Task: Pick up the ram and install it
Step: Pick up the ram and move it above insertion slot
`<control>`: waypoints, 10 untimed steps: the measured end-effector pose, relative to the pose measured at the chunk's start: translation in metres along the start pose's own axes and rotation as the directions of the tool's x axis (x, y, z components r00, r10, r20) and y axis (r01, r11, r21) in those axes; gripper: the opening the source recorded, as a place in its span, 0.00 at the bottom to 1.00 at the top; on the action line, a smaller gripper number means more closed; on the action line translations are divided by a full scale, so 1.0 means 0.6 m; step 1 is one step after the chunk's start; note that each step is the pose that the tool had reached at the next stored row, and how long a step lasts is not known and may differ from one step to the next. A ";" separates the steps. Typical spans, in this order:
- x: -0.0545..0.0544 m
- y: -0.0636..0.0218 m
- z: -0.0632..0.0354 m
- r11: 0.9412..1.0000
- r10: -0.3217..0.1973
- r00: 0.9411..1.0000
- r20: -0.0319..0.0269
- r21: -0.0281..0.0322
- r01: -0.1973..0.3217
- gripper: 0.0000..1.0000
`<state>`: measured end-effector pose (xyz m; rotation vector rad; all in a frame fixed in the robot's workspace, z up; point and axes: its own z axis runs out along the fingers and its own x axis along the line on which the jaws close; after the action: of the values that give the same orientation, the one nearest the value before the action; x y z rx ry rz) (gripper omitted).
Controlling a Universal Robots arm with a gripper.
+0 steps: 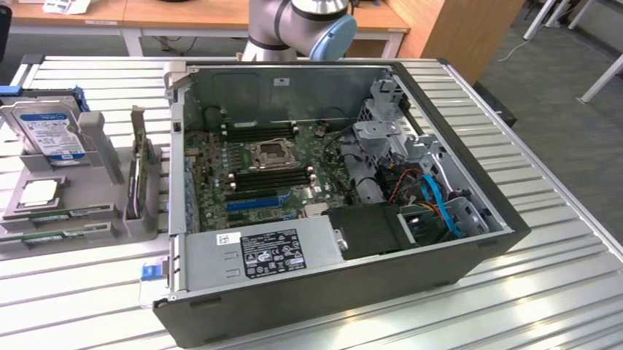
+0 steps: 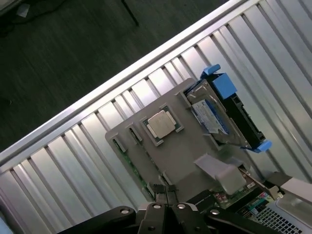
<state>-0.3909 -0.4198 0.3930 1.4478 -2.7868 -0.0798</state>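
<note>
Gripper [image 2: 165, 191] was pressed together, empty | ram [image 2: 136, 173] lay in grey holder [image 2: 190, 151] just beside its tips, untouched | judged: spread first, straddle stick's flat faces mid-length, lift straight

No text legible anywhere. Blue-white label [image 1: 54, 131] on hard drive [image 1: 22, 146]: print too small to read; same in wrist view. Black label [image 1: 273, 251] on power supply [image 1: 209, 264]: white print, unreadable. White sticker [image 1: 227, 238] beside it: likewise unreadable
</note>
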 end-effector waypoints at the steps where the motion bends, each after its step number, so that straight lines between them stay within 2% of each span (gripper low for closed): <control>1: 0.000 0.000 0.000 1.000 -0.014 1.000 -0.001 0.000 0.014 0.10; 6: 0.000 0.000 0.000 0.996 -0.087 0.996 -0.004 -0.002 0.087 0.10; 10: 0.000 0.000 0.000 0.990 -0.144 0.989 -0.006 -0.004 0.144 0.10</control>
<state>-0.3909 -0.4198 0.3929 1.6441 -2.6713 -0.0796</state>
